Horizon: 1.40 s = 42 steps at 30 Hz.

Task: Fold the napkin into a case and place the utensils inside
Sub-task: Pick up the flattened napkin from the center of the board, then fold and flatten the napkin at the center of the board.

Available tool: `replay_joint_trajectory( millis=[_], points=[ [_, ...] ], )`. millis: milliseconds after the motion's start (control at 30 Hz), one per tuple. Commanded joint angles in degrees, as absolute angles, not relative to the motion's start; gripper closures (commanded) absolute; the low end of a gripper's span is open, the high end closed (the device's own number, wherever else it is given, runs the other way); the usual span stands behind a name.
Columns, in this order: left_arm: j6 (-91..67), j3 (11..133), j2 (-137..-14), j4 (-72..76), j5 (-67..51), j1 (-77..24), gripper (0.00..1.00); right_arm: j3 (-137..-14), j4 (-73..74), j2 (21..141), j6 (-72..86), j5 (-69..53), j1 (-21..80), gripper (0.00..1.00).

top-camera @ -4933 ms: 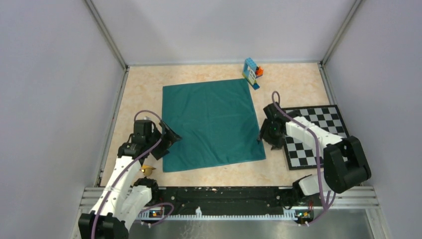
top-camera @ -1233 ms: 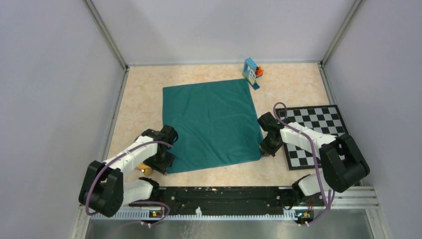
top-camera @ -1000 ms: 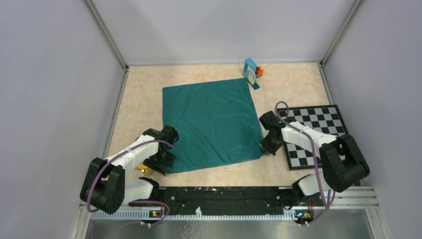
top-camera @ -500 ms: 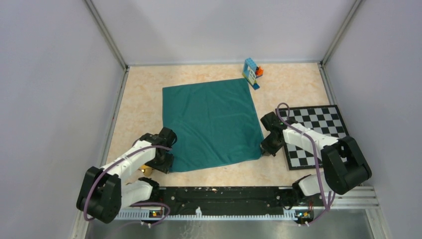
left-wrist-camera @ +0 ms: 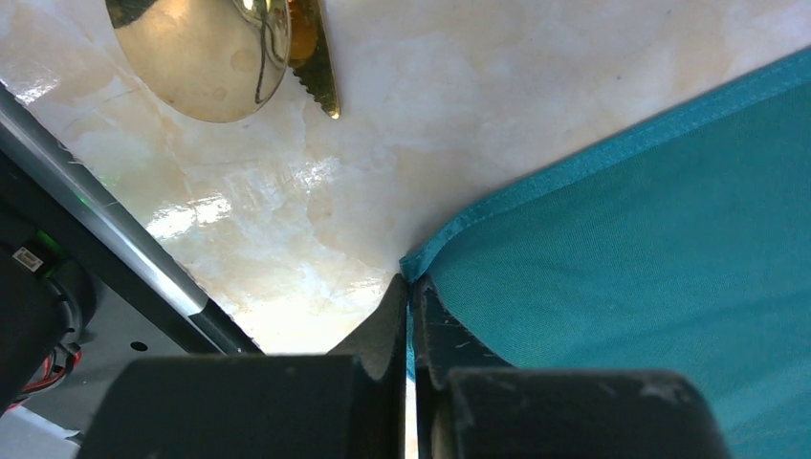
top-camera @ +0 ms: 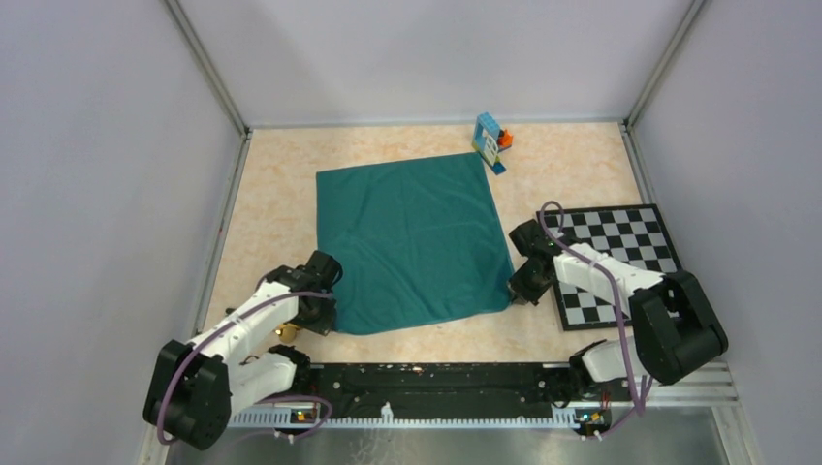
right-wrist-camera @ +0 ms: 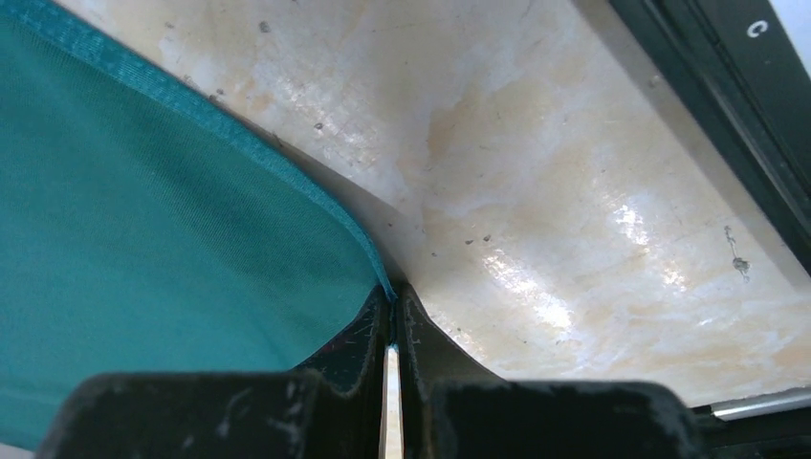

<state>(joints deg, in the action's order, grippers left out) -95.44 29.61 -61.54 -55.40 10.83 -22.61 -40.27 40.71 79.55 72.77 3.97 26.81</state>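
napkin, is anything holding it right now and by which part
Both grippers hold the napkin: the left gripper is shut on its near-left corner, the right gripper is shut on its near-right corner.

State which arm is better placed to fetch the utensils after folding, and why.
Left, probably. The utensils lie just beside the left claw, which is shut on the napkin at its near left corner. The right claw grips the opposite near corner, across the napkin.
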Motion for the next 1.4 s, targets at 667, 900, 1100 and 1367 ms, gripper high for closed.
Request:
replay_joint_trajectory(
  millis=[667, 900, 1100, 1367],
  points=[
    [-57.5, 79.2, -29.0, -48.7, 10.8, -22.9, 1.0, -59.5, 13.9, 33.8, 36.8, -27.2, 26.6, 1.0],
    [-50.4, 88.0, -34.5, -40.1, 8.6, -22.8, 1.0, -68.0, 9.2, 35.3, 37.6, -23.9, 26.6, 1.0],
    [-48.5, 86.5, -44.6, -39.3, 16.6, -23.0, 1.0, -69.0, 13.6, 44.9, 37.6, -7.7, 26.5, 1.0],
    [-41.6, 83.5, -63.1, -33.3, 21.7, -18.3, 1.0, -68.7, 10.8, 66.5, 41.5, -8.3, 16.7, 1.0]
  ],
)
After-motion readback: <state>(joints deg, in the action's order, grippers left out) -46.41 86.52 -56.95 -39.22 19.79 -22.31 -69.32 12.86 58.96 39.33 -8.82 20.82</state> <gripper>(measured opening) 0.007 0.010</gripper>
